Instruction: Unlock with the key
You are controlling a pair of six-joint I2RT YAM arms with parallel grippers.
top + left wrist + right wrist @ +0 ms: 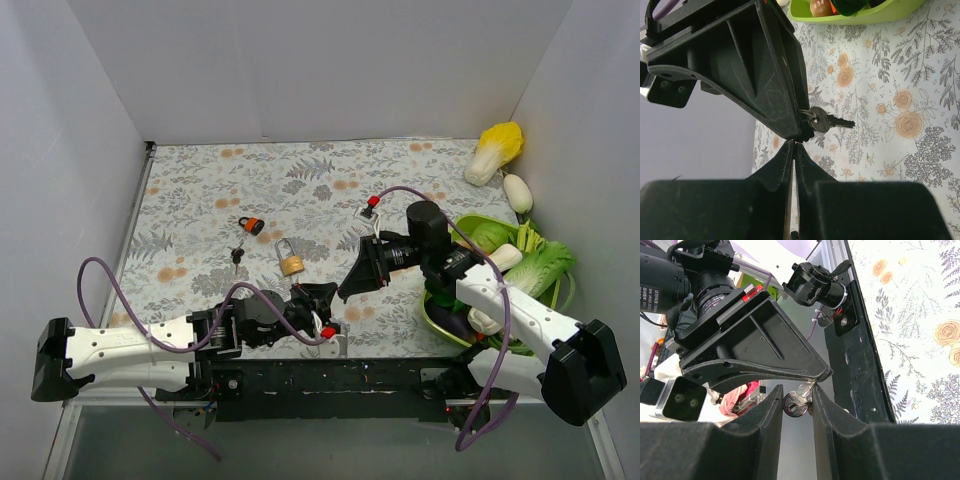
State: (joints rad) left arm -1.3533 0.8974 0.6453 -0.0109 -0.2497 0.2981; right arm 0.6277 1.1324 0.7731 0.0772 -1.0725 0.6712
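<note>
Closest to the right wrist camera, the right gripper (797,390) stands narrow, its fingers (771,410) closed to the width of the key (794,405). You appear to hold the key head by its edges. Your left gripper (793,144) is nearly shut with a thin silver part of the key between its pads, and its tips almost touch the right fingertips. The key blade projects sideways, free of both grippers. The padlock (291,263) lies flat on the table (200,190), just to the left of the right gripper and just beyond the left one.

Judgement: the grip looks shallow, so the key may pivot. Hold the pinch firm. Open the left gripper and back it off without brushing the blade, then use it to steady the padlock body. The keyhole is not visible, so confirm its side before you line up the blade.
</note>
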